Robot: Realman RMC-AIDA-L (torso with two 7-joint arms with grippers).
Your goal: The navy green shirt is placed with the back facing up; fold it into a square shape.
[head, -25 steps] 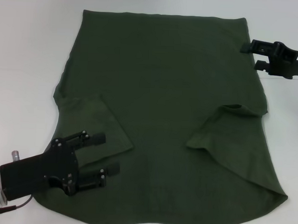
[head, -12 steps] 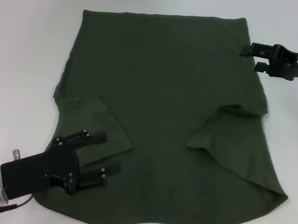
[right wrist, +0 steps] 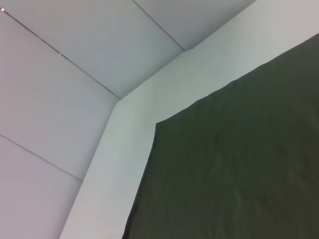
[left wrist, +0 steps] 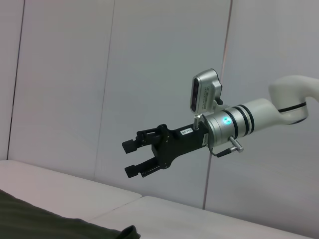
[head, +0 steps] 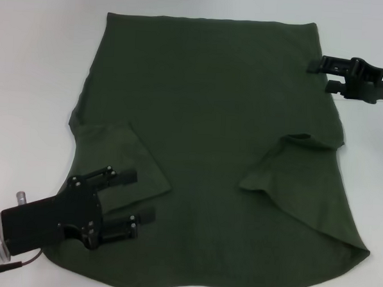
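Observation:
The navy green shirt (head: pixel 212 112) lies spread flat on the white table (head: pixel 35 64), with both sleeves folded inward onto the body. My left gripper (head: pixel 145 194) hovers open over the shirt's near left corner, beside the folded left sleeve (head: pixel 123 156), holding nothing. At the shirt's far right edge my right gripper (head: pixel 320 76) is open, its fingertips above the side edge. The left wrist view shows that right gripper (left wrist: pixel 132 158) farther off, jaws apart and empty, above a strip of the shirt (left wrist: pixel 50 224). The right wrist view shows the shirt (right wrist: pixel 239 169) and its far corner.
The folded right sleeve (head: pixel 286 168) lies raised in a loose flap on the shirt's right half. Bare white table (head: pixel 370 166) surrounds the shirt on the left, far and right sides. Pale wall panels (right wrist: pixel 75 50) stand behind the table.
The right gripper has shifted slightly at the shirt's far right edge. The left gripper and the shirt look unchanged.

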